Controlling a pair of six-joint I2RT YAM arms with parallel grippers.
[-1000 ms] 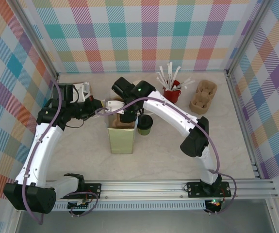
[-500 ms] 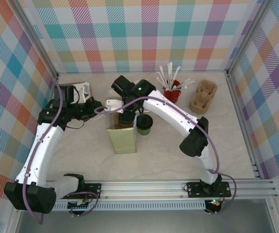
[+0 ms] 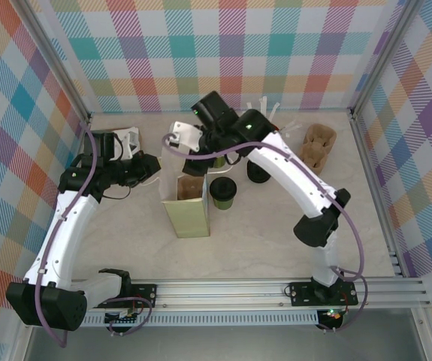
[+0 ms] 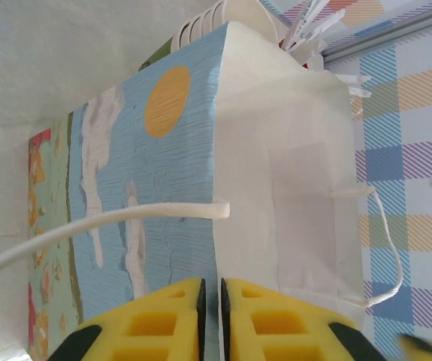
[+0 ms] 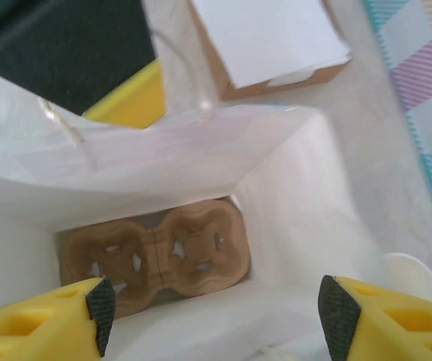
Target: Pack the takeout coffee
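The coffee (image 3: 223,192) is a small green cup with a black lid. It stands up straight on the table (image 3: 276,233), just to the right of the paper bag (image 3: 188,214). It is not in the bag, and no gripper is touching it.

The bag stands up with its top open. One side has a picture with blue sky, white clouds and an orange sun (image 4: 167,98). At the bottom of the bag lies a brown cardboard cup tray (image 5: 155,256).

The right gripper (image 5: 214,304) hangs over the open bag and looks down into it. Its yellow fingers are spread far apart and hold nothing.

The left gripper (image 4: 211,289) is on the left side of the bag, close to its top edge. Its yellow fingers are almost together, with only a thin slit between them. I cannot tell if they pinch the bag's edge or not. A white string handle (image 4: 103,222) of the bag curves away past them.

More brown cup trays (image 3: 315,150) sit far off to the right, near the back wall.
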